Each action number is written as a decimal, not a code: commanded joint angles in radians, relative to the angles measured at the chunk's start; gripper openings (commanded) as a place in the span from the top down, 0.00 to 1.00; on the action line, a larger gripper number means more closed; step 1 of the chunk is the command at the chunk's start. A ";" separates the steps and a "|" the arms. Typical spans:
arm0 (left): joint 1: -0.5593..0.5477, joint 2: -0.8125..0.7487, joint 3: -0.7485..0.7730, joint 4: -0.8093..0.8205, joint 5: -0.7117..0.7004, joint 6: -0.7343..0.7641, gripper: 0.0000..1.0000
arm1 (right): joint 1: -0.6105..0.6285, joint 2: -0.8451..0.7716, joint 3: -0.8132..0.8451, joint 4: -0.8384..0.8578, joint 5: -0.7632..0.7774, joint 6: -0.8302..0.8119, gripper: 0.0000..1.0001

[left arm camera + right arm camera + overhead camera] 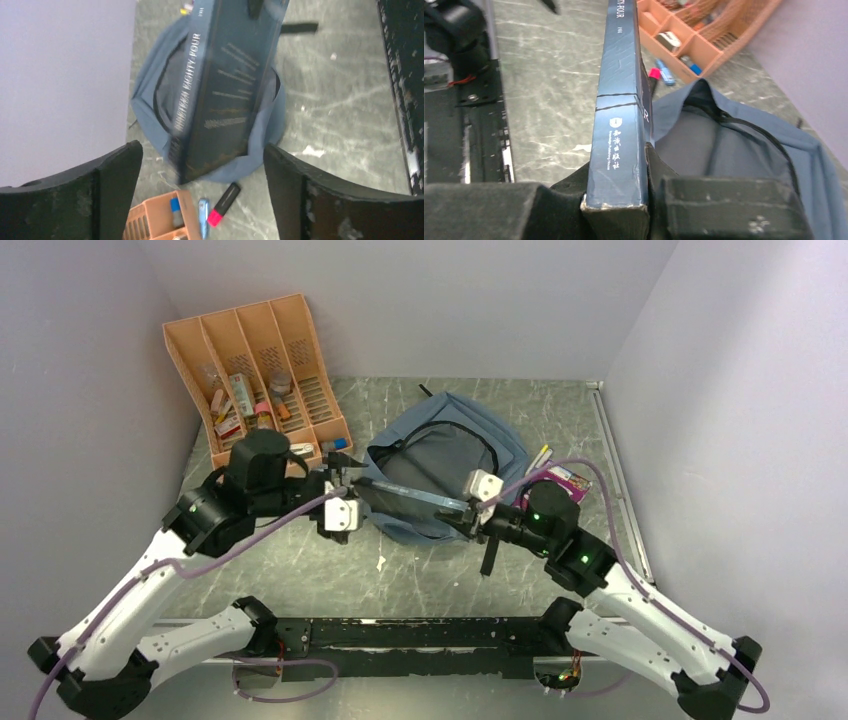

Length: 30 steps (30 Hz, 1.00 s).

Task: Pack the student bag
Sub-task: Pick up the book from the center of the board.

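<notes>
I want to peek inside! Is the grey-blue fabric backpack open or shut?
Open. The grey-blue fabric backpack gapes wide, showing its grey lining.

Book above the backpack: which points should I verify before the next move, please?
1. Right tool shut on the book: ok.
2. Left tool open, gripping nothing: ok.
3. Backpack main compartment unzipped and gaping: ok.
4. Book lined up with the opening: cannot tell.
5. Highlighter lying outside the backpack, clear of the opening: ok.
</notes>
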<state>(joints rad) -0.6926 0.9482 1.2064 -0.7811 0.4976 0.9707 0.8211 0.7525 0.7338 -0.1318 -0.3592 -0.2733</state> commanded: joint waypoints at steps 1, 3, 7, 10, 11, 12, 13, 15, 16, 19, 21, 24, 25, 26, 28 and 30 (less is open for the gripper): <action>-0.008 -0.133 -0.112 0.271 0.151 -0.166 0.03 | -0.007 -0.121 -0.014 0.154 0.104 -0.040 1.00; -0.008 -0.191 -0.174 0.387 0.156 -0.239 0.02 | -0.007 -0.124 0.015 0.109 0.059 -0.058 1.00; -0.008 -0.294 -0.294 0.675 0.112 -0.433 0.02 | -0.007 -0.116 0.082 0.055 -0.043 -0.073 1.00; -0.008 -0.342 -0.369 0.891 0.070 -0.549 0.02 | -0.007 -0.120 0.122 0.052 -0.104 -0.087 1.00; -0.008 -0.351 -0.389 0.939 0.057 -0.584 0.03 | -0.006 -0.119 0.138 0.043 -0.131 -0.100 1.00; -0.008 -0.357 -0.405 0.975 0.053 -0.614 0.03 | -0.008 -0.112 0.155 0.033 -0.150 -0.108 1.00; -0.008 -0.358 -0.410 0.989 0.073 -0.630 0.02 | -0.007 -0.106 0.176 0.020 -0.163 -0.114 1.00; -0.008 -0.349 -0.396 0.973 0.136 -0.641 0.02 | -0.006 -0.098 0.214 -0.001 -0.189 -0.123 1.00; -0.008 -0.341 -0.384 0.953 0.169 -0.640 0.02 | -0.007 -0.099 0.232 -0.005 -0.205 -0.124 1.00; -0.008 -0.320 -0.351 0.903 0.250 -0.634 0.02 | -0.007 -0.111 0.268 0.000 -0.268 -0.123 1.00; -0.008 -0.310 -0.339 0.897 0.271 -0.649 0.05 | -0.007 -0.113 0.285 0.006 -0.299 -0.119 1.00; -0.008 -0.304 -0.338 0.899 0.324 -0.656 0.11 | -0.007 -0.101 0.311 -0.008 -0.336 -0.124 1.00; -0.008 -0.303 -0.339 0.901 0.339 -0.657 0.15 | -0.007 -0.094 0.317 -0.021 -0.343 -0.131 1.00; -0.008 -0.299 -0.338 0.902 0.348 -0.660 0.18 | -0.007 -0.087 0.323 -0.031 -0.345 -0.139 1.00; -0.008 -0.289 -0.328 0.889 0.368 -0.659 0.26 | -0.007 -0.073 0.332 -0.044 -0.345 -0.144 1.00; -0.008 -0.275 -0.312 0.855 0.389 -0.641 0.31 | -0.007 -0.066 0.333 -0.045 -0.347 -0.139 1.00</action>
<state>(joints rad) -0.6964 0.6529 0.8429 0.0753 0.7849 0.3176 0.8135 0.6800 1.0245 -0.2317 -0.6819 -0.3946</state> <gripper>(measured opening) 0.728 0.205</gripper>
